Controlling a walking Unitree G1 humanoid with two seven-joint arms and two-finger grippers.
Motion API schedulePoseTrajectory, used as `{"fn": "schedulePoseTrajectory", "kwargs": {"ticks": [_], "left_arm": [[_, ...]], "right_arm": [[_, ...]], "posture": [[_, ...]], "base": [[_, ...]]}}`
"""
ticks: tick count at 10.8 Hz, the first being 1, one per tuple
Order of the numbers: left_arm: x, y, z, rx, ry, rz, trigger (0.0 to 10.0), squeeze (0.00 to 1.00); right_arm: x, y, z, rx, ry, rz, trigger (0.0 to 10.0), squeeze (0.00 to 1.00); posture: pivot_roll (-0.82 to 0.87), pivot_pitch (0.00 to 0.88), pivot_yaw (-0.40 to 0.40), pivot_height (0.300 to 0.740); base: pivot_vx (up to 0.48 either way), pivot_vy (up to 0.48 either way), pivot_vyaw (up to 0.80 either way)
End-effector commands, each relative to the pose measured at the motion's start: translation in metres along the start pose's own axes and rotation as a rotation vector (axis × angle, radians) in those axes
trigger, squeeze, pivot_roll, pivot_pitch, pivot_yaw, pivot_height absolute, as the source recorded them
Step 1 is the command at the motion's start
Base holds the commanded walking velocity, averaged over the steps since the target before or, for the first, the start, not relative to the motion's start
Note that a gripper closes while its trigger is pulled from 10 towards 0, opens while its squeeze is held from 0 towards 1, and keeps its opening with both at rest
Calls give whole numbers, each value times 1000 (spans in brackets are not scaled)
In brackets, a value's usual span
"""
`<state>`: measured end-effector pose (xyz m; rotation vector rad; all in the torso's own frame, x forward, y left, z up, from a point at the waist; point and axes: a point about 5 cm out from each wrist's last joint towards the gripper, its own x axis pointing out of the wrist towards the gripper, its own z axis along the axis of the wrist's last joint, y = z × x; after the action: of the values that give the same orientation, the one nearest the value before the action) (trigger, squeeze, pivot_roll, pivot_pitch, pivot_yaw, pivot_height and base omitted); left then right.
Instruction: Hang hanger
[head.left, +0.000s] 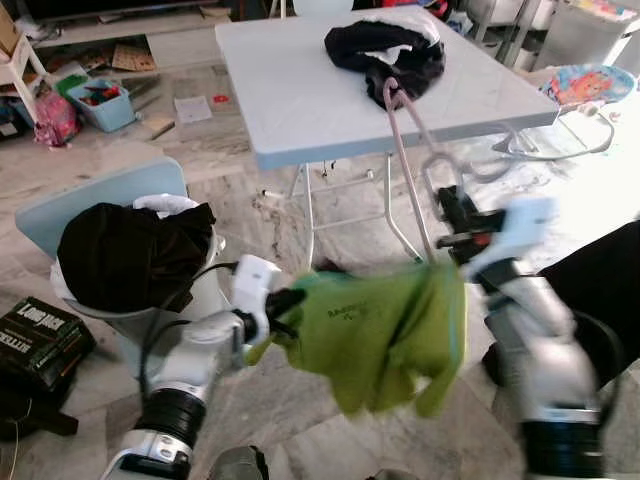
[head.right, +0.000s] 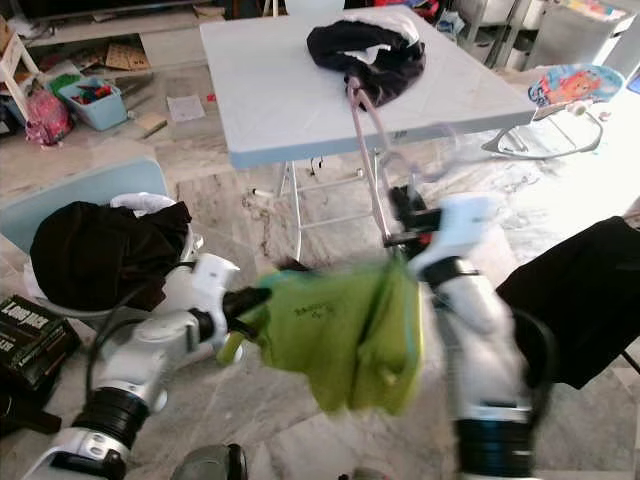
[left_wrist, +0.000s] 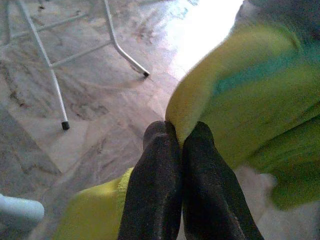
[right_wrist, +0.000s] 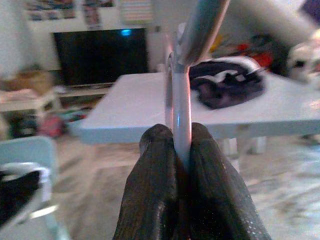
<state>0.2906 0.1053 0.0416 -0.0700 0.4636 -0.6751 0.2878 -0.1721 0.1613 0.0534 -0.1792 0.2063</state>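
A pale pink hanger (head.left: 410, 165) stands nearly upright in mid-air before the table, its hook pointing sideways to the right. A lime-green shirt (head.left: 375, 330) droops from its lower end, bunched and sagging sideways.

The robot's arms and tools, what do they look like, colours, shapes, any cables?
Both arms are silver-grey cylinders with black ribbed bands near the elbows and white housings at the wrists. A black cable loops beside the left arm. The left tool and the right tool each end in two long, rounded black fingers with a slightly grainy surface.
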Motion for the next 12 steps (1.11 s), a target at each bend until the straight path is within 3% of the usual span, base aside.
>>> {"fn": "schedulePoseTrajectory", "kwargs": {"ticks": [1, 2, 4, 6, 7, 8, 9, 10, 12], "left_arm": [[0, -2, -1, 38, 11, -21, 0, 0], [1, -6, -3, 66, 21, -59, 0, 0], [-1, -2, -15, 82, 70, -18, 0, 0], [-11, 20, -6, 18, -18, 162, 0, 0], [-23, 35, 9, -52, -141, 291, 0, 0], [-31, 41, 19, -75, -221, 353, 0, 0], [-47, 47, 36, -29, -340, 437, 0, 0], [-55, 46, 40, 40, -357, 489, 78, 0], [-62, 36, 40, 83, -409, 505, 2000, 0]], "right_arm": [[5, 2, 6, -105, -42, -32, 0, 0], [7, 7, 7, -249, -78, -35, 0, 0], [13, 6, 3, -255, -88, -97, 0, 0], [5, -11, -5, -301, -47, -142, 0, 0], [-8, -21, -18, -310, 15, -179, 0, 0], [-17, -26, -27, -315, 57, -205, 0, 0], [-35, -32, -47, -285, 148, -267, 0, 0], [-50, -35, -60, -273, 211, -314, 0, 0], [-61, -40, -66, -262, 237, -347, 0, 0]], "posture": [[-139, 0, 1, 740], [-142, 0, 4, 740], [-135, 0, 0, 740], [-133, 0, -12, 740], [-126, 0, -19, 740], [-124, 0, -19, 740], [-115, 0, -14, 740], [-100, 0, -10, 740], [-88, 0, -5, 740]], "base": [[0, 0, 0], [0, 0, 0], [0, 0, 0], [0, 0, 0], [0, 0, 0], [0, 0, 0], [0, 0, 0], [0, 0, 0], [0, 0, 0]]}}
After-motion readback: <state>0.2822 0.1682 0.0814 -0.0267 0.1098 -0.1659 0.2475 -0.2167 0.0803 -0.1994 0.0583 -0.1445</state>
